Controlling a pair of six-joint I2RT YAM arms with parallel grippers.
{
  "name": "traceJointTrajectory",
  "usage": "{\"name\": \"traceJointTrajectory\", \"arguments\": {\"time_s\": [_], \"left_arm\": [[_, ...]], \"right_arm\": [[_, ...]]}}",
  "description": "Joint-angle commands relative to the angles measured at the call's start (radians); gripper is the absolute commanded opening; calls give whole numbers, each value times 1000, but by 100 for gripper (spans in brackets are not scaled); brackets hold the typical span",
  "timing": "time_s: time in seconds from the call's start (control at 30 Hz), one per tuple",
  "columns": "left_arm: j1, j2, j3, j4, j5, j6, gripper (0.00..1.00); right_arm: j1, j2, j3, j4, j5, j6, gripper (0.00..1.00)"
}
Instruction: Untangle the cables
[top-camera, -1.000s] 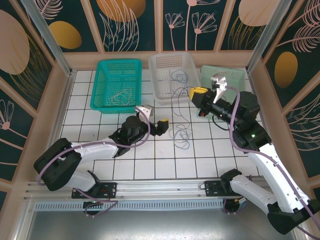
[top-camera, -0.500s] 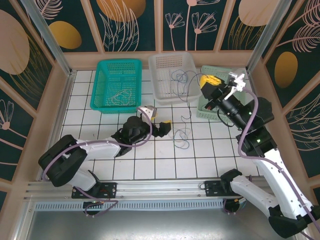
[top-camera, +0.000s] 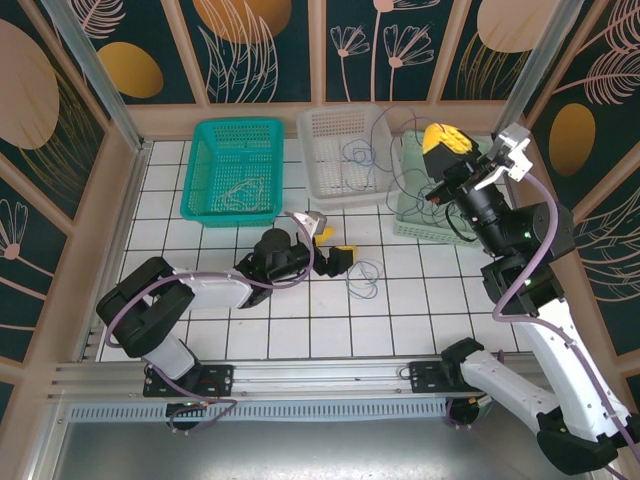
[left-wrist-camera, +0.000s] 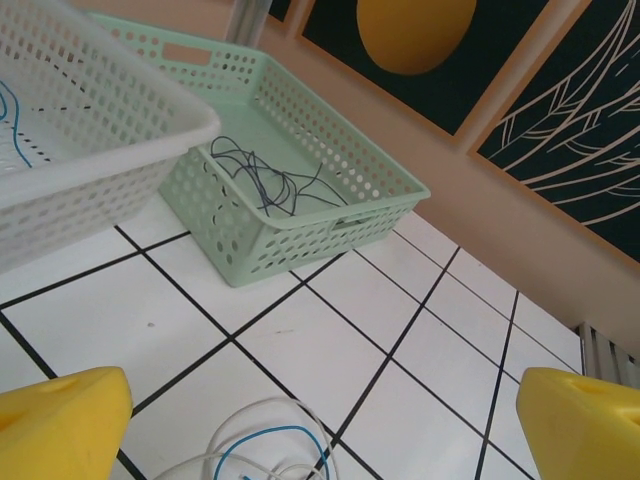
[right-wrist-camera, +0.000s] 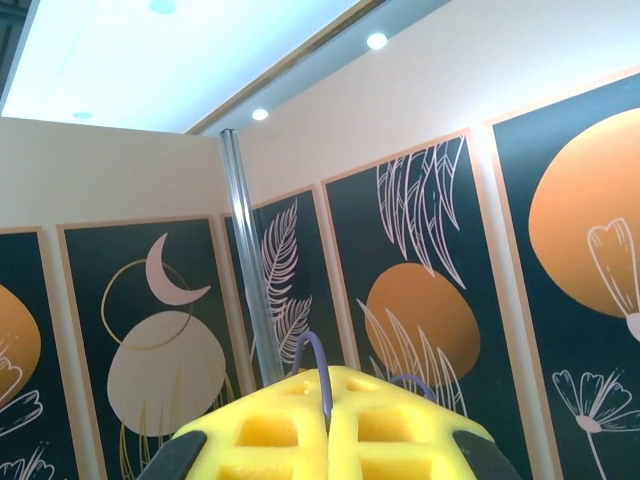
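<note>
While the right end effector (top-camera: 446, 139) hangs high over the green basket (top-camera: 406, 226), closed on its catch, start with the top view. The left end effector (top-camera: 337, 252) hovers low over the bench (top-camera: 250, 330), jaws spread wide, just beside the loose tangle (top-camera: 364, 279) on the tiles. More cables (top-camera: 350, 158) sit in the white basket (top-camera: 320, 185), and one in the teal basket (top-camera: 195, 205).

My read is that you're carrying one separated cable to the green basket. Bring it down slowly and let the tail clear the white basket's rim before you release, because a snag there could drag others along.

Left wrist view now: the yellow fingertips (left-wrist-camera: 60, 420) sit at the bottom corners, far apart, with only white and blue loops (left-wrist-camera: 262, 452) on the tiles between them. It also gives you what the top view blurs: a dark cable (left-wrist-camera: 270, 185) already lying inside the green basket.

Right wrist view: the pads (right-wrist-camera: 270, 430) are pressed together, with a thin bluish strand (right-wrist-camera: 322, 378) pinched in the seam and wall panels behind. That confirms the grip, but you can't tell here where the strand trails.
</note>
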Motion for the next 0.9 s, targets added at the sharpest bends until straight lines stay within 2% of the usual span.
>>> {"name": "traceJointTrajectory", "arguments": {"time_s": [0.0,0.2,0.43,0.57,0.77,0.87], "left_arm": [[-1,1,23,52,13,-13,99],[-1,-16,3,21,-30,-8,99],[-1,-45,-30,10,-63,-1,99],[-1,-48,-30,6,-62,2,99],[0,-70,-37,-21,-81,23,99],[-1,-85,-42,-35,-100,34,99]], "right_arm": [[8,8,44,6,69,-9,0],[5,26,9,-80,338,-71,0],[-42,55,-48,-152,493,-81,0],[-171,82,-91,-180,468,-18,0],[-458,123,-143,-205,234,206,0],[-540,155,-164,-206,148,281,0]]}}
